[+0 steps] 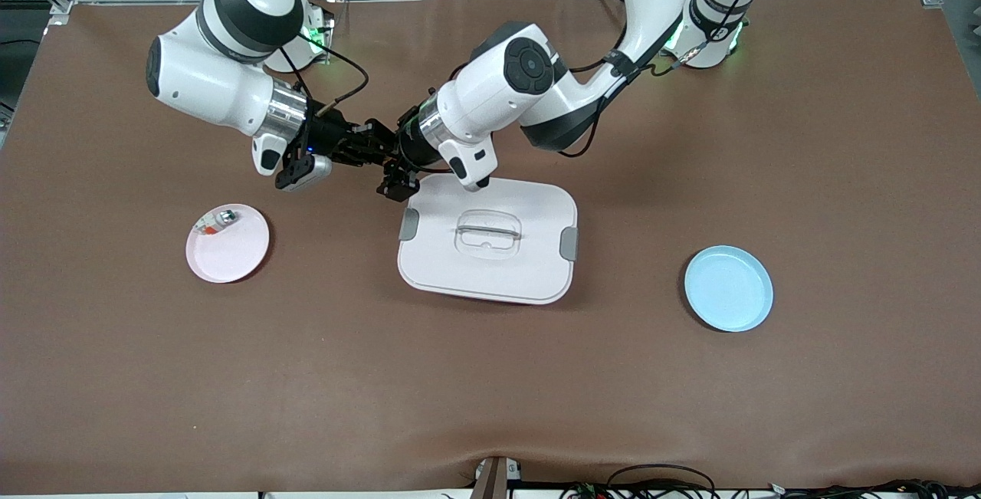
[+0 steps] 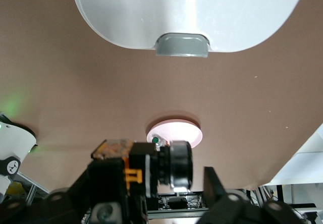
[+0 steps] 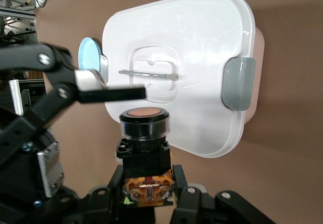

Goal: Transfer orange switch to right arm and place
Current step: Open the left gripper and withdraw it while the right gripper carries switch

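The orange switch [image 3: 145, 133] has a black body and a round orange cap, and its cap points toward the white lidded box. My right gripper [image 3: 146, 181] is shut on the switch's black body. In the front view the right gripper [image 1: 366, 143] hangs over the table beside the box's corner nearest the bases. My left gripper [image 1: 395, 178] meets it there. In the left wrist view the switch [image 2: 151, 166] lies between the spread fingers of the left gripper [image 2: 157, 176], with one fingertip [image 2: 211, 179] clearly apart from it. The left gripper is open.
A white lidded box [image 1: 460, 273] with grey latches sits mid-table. A pink plate [image 1: 234, 257] toward the right arm's end carries a small silver-and-white part [image 1: 220, 219]. A light blue plate [image 1: 728, 292] lies toward the left arm's end.
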Robot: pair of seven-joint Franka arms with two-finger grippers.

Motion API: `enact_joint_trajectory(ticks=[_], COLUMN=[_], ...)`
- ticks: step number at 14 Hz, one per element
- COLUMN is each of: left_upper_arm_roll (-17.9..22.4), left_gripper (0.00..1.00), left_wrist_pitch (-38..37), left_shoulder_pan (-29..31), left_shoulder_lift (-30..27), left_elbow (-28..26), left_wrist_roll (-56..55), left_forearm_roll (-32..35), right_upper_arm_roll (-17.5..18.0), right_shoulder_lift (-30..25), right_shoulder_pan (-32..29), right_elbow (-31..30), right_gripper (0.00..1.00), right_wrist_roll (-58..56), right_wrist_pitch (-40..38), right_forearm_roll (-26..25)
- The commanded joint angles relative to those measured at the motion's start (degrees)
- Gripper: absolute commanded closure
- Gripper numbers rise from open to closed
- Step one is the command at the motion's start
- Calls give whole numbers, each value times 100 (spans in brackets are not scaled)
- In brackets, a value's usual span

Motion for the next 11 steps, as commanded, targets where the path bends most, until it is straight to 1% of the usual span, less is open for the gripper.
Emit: enact_joint_trajectory(ticks=[1, 3, 5, 6, 8, 11], left_upper_arm_roll=[41, 67, 68, 76, 59, 85], left_gripper=[0, 0, 0, 0, 0, 0], left_wrist_pitch=[-3, -55, -248, -327, -608, -1187], left_shoulder_pan=[21, 143, 232, 310, 512, 898], left_shoulder_lift=[-36, -220, -308, -378, -501, -800], left_elbow=[81, 72, 81, 72, 72, 72], left_wrist_roll=[55, 142, 221, 265, 519, 1387], left_forearm_roll=[-18, 35, 394, 578, 834, 888], right_upper_arm_roll=[-46, -55, -64, -64, -64, -73], right_shoulder_lift=[-12, 49, 67, 75, 76, 67], right_shoulder_pan=[-16, -139, -288, -367, -560, -859], right_elbow=[21, 21, 13, 12, 21, 21], right_gripper=[100, 100, 100, 100, 100, 100], right_wrist_roll=[-641, -1361, -1864, -1901, -1910, -2216], right_wrist_pitch=[-13, -13, -65, -179, -355, -794], right_forearm_roll=[12, -93, -198, -356, -952, -1761])
